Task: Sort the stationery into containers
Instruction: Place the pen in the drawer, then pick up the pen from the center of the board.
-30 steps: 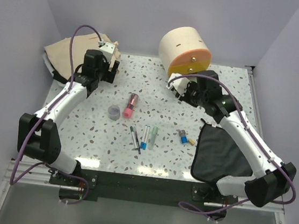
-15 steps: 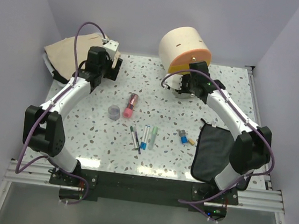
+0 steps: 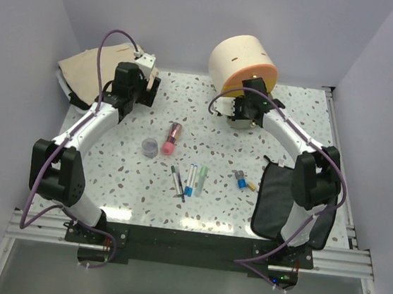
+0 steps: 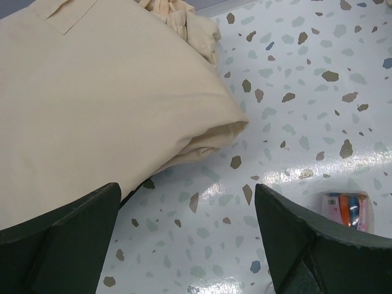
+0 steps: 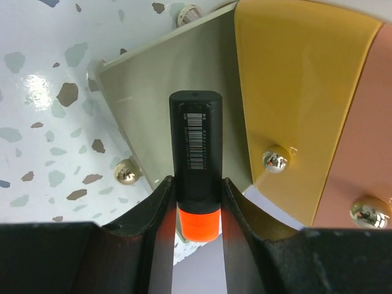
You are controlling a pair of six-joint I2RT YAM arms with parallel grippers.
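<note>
From above, little of the sorting is looking done. The pink tube (image 3: 171, 137), the small grey pot (image 3: 151, 147), the thin pens (image 3: 189, 179) and the blue and yellow pieces (image 3: 244, 181) are all lying loose on the speckled table (image 3: 291, 129), and the black pouch (image 3: 286, 203) is lying flat at the right edge. The right gripper (image 3: 246, 114) is hanging just in front of the cream cylindrical box (image 3: 238, 58), hiding whatever it is carrying. The left gripper (image 3: 144, 86) is hovering at the far left, beside the beige fabric bag (image 3: 84, 69).

From the left wrist, the jaws are standing wide apart with nothing between them. They are looking down on bare table at the edge of the bag, with the tube's end showing at the lower right.

From the right wrist, the jaws are pinching narrowly on the black-and-orange highlighter (image 5: 196, 147). Its long axis is running straight out from the fingers (image 5: 156, 214), black end pointing forward and orange end sitting back between them. It is hanging over the pale pulled-out drawer (image 5: 147, 79), beside the yellow front panel (image 5: 294, 86) with its gold knobs (image 5: 275, 160). It appears not yet released, so this is likely the first item going in
</note>
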